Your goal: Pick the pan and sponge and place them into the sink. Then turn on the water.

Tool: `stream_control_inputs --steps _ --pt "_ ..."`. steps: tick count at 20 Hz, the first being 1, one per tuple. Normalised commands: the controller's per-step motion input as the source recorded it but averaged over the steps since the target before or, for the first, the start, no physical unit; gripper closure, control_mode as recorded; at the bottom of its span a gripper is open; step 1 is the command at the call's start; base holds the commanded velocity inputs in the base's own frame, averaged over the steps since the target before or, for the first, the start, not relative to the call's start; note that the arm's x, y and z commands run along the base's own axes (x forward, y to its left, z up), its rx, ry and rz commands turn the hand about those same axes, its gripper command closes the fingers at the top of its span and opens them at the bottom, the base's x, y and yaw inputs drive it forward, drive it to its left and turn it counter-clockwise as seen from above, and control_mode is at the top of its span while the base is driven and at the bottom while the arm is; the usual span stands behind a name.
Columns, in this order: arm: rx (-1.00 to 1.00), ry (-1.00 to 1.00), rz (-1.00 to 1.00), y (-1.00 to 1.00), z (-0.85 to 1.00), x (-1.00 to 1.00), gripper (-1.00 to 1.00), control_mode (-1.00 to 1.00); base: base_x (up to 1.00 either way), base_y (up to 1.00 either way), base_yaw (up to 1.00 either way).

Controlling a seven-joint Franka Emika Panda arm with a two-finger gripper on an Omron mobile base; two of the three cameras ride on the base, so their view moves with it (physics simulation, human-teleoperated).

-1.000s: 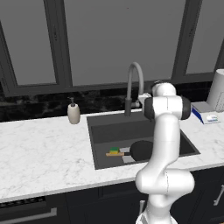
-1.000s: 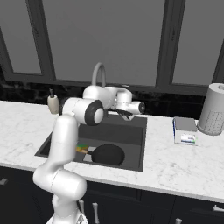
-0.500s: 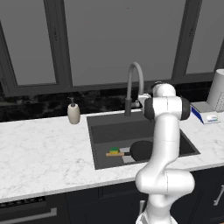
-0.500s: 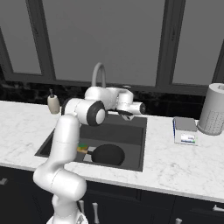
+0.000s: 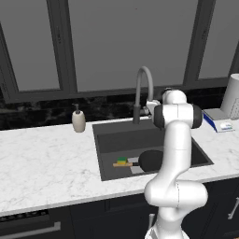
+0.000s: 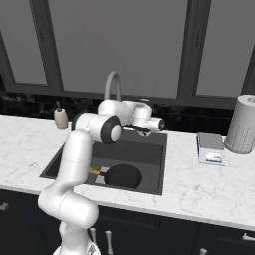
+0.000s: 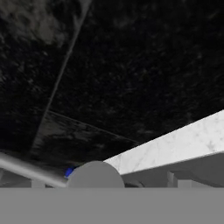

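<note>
One pan (image 5: pixel 150 160) and one sponge (image 5: pixel 123 161) lie at the bottom of the sink (image 5: pixel 105 137), the sponge beside the pan's wooden handle, which points left in the left base view. Behind the basin rises one arched faucet (image 5: pixel 144 88), with the gripper (image 6: pixel 160 124) near its base, jaws spread wide and holding nothing. One soap dispenser (image 5: pixel 78 120) stands on the counter (image 5: pixel 42 158) left of the sink; a paper towel roll (image 6: pixel 242 124) and small box (image 6: pixel 210 148) sit to its right.

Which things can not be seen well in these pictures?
- Pan: left base view, right half behind the arm.
- Sponge: right base view, partly behind the arm.
- Water: no stream discernible under the faucet.
- Gripper: jaws too small to judge.
- Box: label unreadable.
</note>
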Motion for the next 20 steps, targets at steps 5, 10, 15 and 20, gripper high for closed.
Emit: stream_control_inputs --steps 5,10,15,20 --pt "0.04 0.00 0.00 0.00 -0.13 0.33 1.00 -1.00 0.00 0.00 0.00" --pt "0.03 0.01 0.00 -0.02 -0.02 0.12 1.00 -1.00 0.00 0.00 0.00" --pt "0.01 0.00 0.00 0.00 -0.01 0.00 1.00 -1.00 0.00 0.00 0.00" --pt "0.19 0.00 -0.05 -0.09 -0.12 0.02 1.00 -1.00 0.00 0.00 0.00"
